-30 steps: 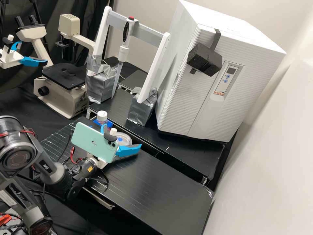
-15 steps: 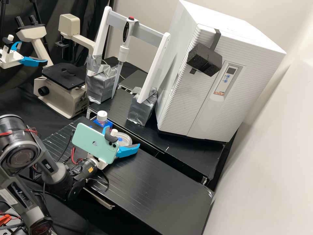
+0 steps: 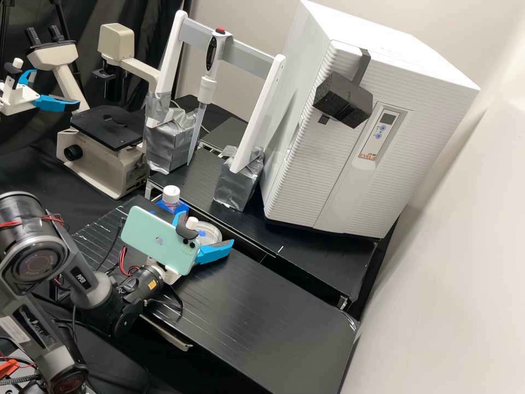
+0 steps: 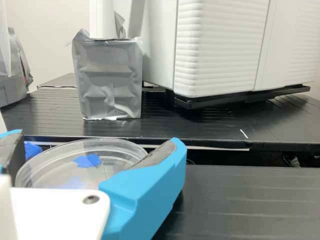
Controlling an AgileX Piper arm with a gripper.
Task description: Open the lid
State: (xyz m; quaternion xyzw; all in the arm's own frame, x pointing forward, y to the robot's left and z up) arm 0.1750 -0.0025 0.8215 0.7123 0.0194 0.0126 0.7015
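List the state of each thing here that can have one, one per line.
Gripper, closed
Clear dish, lying flat
Lid, apparently on
Bottle, upright, capped
White cabinet, apparently shut
Pipette, upright in stand
Phone, mounted, tilted

Clear round lid [image 4: 57, 165], blue-patched, level between the claw's [image 3: 205, 229] fingers.
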